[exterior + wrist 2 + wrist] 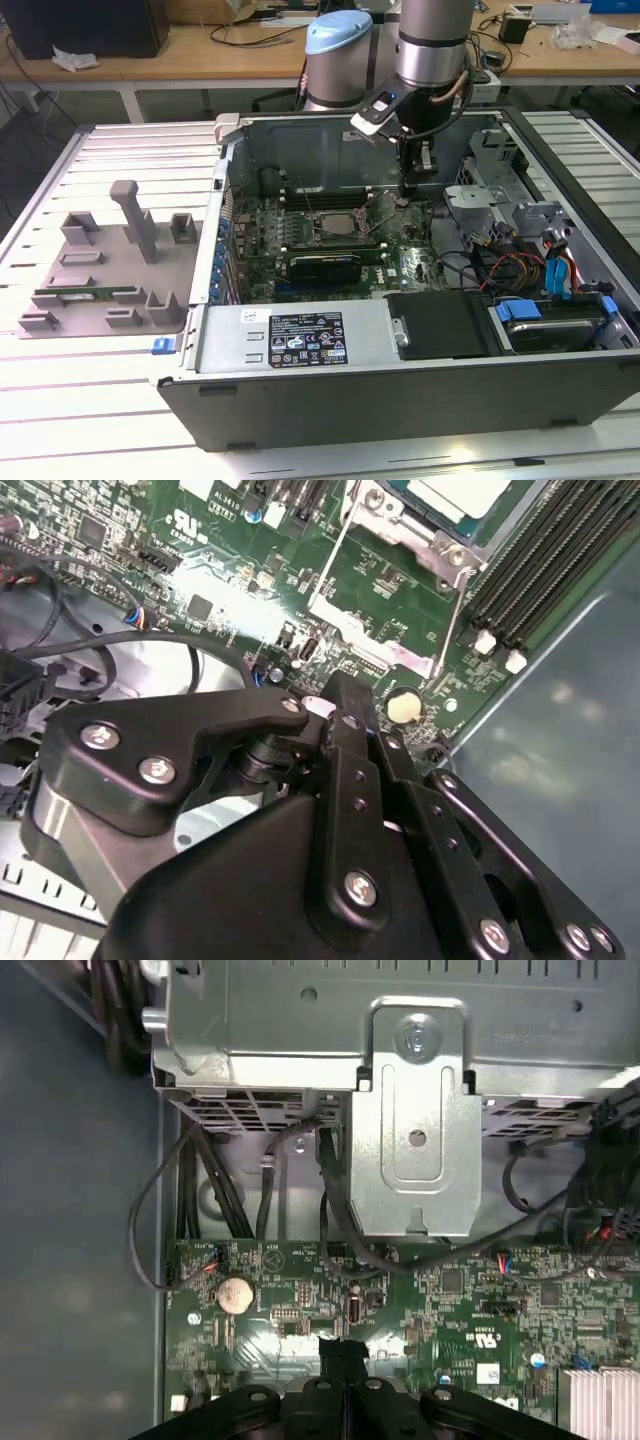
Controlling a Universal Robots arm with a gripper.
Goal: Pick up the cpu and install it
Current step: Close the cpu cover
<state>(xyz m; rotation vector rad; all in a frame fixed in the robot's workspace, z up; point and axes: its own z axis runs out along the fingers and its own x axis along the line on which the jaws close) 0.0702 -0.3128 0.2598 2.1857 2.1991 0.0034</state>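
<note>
The cpu (455,492) shows as a pale silver square lying in the socket on the green motherboard (230,540). Its metal load frame (385,590) is swung open beside it. In the exterior view the socket (335,218) sits in the middle of the open computer case (300,400). My gripper (408,192) hangs low over the board on the exterior view's right of the socket, near a round coin battery (234,1294). The black fingers (343,1355) are pressed together with nothing seen between them.
A metal drive cage (415,1110) and black cables (330,1190) crowd the case wall by the gripper. Black memory slots (540,570) run beside the socket. On the exterior view's left, a grey fixture tray (110,270) holds a green memory stick (85,295).
</note>
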